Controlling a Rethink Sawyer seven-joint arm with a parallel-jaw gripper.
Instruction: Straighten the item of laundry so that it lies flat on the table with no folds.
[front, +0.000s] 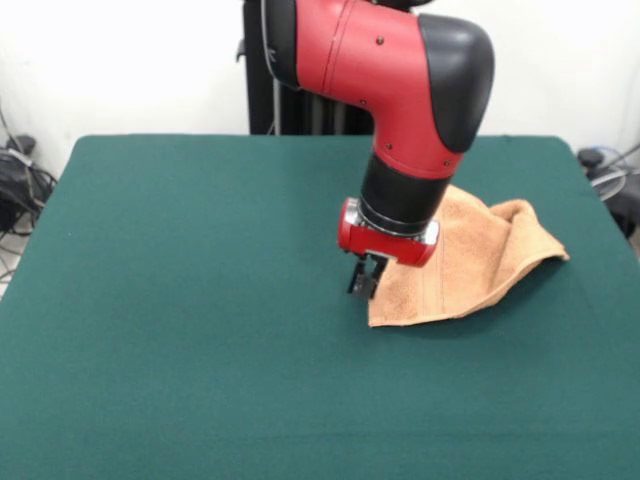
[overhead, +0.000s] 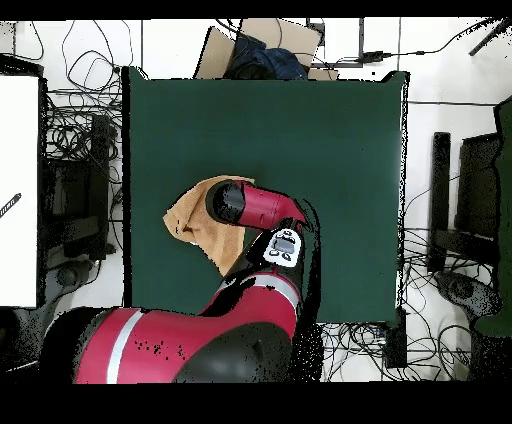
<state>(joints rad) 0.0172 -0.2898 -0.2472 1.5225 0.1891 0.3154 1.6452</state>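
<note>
You're at the grasp: gripper low by the towel corner, closure unclear; next, pull it flat

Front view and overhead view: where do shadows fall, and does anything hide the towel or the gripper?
Front view: soft, even light; a faint shadow under the towel along its near edge on the table; the arm covers part of the towel, and the gripper shows at its corner. Overhead view: the arm hides the gripper and part of the towel; no glare on the table.
</note>
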